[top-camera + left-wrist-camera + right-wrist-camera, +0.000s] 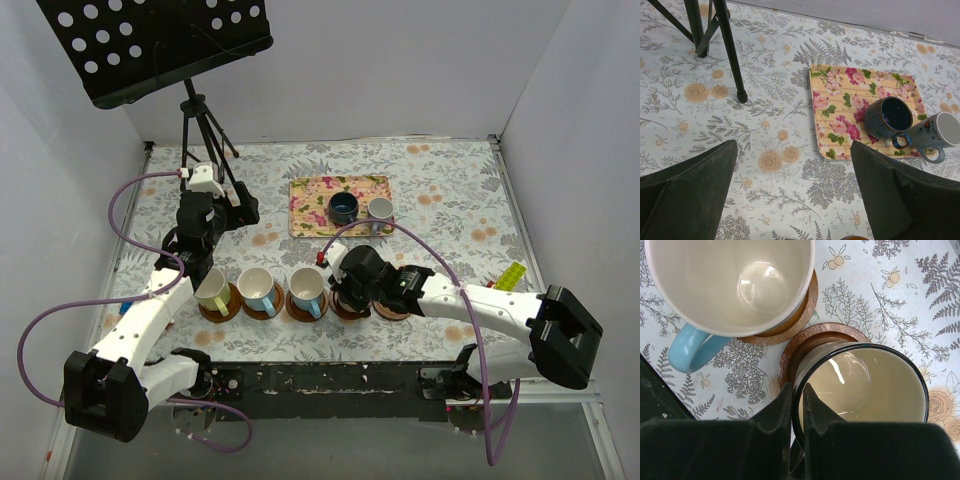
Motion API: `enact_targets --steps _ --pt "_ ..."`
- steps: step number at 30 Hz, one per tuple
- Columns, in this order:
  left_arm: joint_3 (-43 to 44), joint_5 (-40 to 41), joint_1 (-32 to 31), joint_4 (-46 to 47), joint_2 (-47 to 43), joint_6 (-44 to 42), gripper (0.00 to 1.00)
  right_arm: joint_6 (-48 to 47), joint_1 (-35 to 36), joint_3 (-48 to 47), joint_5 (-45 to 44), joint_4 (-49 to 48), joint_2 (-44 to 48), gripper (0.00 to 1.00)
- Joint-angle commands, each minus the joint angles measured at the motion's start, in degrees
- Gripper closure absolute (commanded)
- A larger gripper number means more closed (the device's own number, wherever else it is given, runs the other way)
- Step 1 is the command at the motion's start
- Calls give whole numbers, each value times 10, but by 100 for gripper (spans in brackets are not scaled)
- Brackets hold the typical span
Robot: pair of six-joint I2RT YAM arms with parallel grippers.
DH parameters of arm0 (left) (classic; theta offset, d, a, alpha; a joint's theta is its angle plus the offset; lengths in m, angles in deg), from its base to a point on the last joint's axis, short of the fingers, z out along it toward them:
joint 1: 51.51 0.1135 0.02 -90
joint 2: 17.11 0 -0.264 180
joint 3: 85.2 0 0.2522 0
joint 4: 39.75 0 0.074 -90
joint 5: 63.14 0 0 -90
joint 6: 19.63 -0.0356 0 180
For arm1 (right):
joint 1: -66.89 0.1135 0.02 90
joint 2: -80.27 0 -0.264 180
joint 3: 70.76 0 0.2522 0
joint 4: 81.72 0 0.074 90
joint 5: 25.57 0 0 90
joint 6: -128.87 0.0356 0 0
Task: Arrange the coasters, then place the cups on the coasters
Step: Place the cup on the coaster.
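Cream glaze, dark rim: the cream mug [865,385] sits over its coaster [805,337], offset toward 4 o'clock. The right jaws are nearly closed, pinching its wall. We judge placing to be the step in hand; the next move calls for centring, seating and release. The light blue mug [730,280] crowds at 10 o'clock, and bare worktop [880,295] shows at 1 o'clock. The left jaws stand wide open and empty.

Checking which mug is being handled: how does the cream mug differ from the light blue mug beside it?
The cream mug has a dark rim; the light blue mug has a pale one. The right gripper pinches the cream mug's wall; the light blue mug stands free. Both are upright, empty, over wooden coasters.
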State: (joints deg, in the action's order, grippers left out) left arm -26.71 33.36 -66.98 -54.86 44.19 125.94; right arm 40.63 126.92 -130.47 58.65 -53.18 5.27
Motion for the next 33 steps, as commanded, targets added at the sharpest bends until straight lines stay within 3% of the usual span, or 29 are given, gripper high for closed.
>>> enact_targets --steps 1,33 --pt "16 -5 3 -3 -6 2 2 1 3 -3 -5 -56 6 99" --pt "16 -4 3 -4 -6 1 2 42 11 -27 -66 -42 -23 99"
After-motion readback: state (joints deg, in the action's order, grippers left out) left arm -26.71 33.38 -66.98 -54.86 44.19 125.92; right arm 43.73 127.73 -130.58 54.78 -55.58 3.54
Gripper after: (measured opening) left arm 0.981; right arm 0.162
